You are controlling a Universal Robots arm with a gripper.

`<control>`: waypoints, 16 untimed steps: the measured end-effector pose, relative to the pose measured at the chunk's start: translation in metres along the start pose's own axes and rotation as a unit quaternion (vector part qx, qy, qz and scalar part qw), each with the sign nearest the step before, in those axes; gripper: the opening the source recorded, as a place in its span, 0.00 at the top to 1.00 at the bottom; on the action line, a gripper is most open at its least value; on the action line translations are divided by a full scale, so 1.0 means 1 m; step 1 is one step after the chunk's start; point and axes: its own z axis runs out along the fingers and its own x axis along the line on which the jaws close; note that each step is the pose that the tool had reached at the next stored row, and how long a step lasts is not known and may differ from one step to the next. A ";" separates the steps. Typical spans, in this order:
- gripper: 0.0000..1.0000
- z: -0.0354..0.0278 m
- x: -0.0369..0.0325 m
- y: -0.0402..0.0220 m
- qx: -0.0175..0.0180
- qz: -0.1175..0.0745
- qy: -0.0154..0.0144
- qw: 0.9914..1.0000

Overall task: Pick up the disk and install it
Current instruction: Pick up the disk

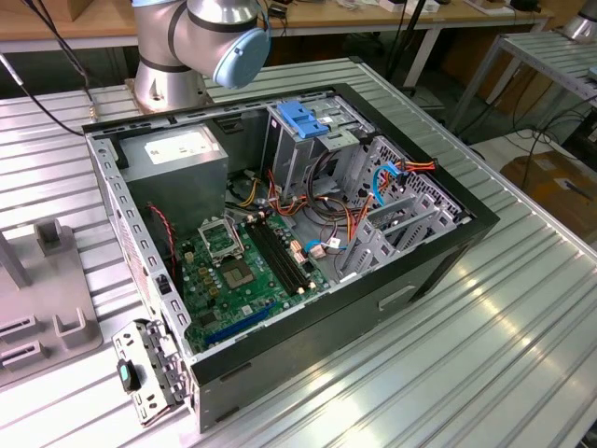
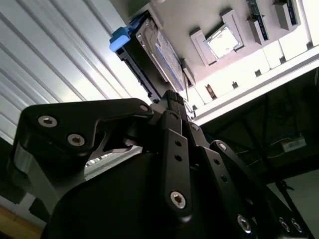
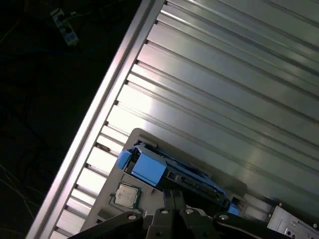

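A ribbed aluminium worktop [image 1: 485,355] carries everything, with benches and trailing leads behind it. In the middle of the exterior view an open computer case [image 1: 401,280] lies on its side. Inside it are a green motherboard [image 1: 238,280] at lower left, a grey power supply [image 1: 177,159] at upper left, a metal drive cage [image 1: 298,159] topped by a blue bracket [image 1: 303,119], and a tangle of cables [image 1: 345,229] beside it. The arm [image 1: 201,37] rises out of the top of that frame. In both wrist views the disk [image 2: 162,55] stands on edge in a slot of a grey fixture [image 2: 194,15], its blue carrier rail wrapping the end. The same fixture holds a processor chip [image 2: 222,42] in a square recess just beside it, and some dark narrow parts in further slots that I cannot identify. The tool [image 2: 172,96] hangs close over the disk's near end with its pads pressed together and, as far as I can judge, nothing between them. The step in hand looks like the approach for the pick. To do it well, the pads should spread wider than the disk's thickness, straddle its two flat faces near mid-length, and close on the metal body rather than the springy blue rail. The lift should run straight along the slot so the disk does not bind.
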 end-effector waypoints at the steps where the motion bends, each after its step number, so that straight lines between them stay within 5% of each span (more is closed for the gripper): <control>1: 0.89 0.0000 0.0000 0.0000 0.000 -0.008 0.000 1.000; 5: 0.89 0.0001 0.0000 0.0000 0.000 -0.040 0.001 0.999; 8: 0.89 0.0002 0.0000 0.0000 0.000 -0.079 0.003 0.997; 14: 0.89 0.0005 0.0000 0.0000 0.000 -0.152 0.006 0.988; 16: 0.89 0.0007 0.0000 -0.0001 0.000 -0.176 0.007 0.984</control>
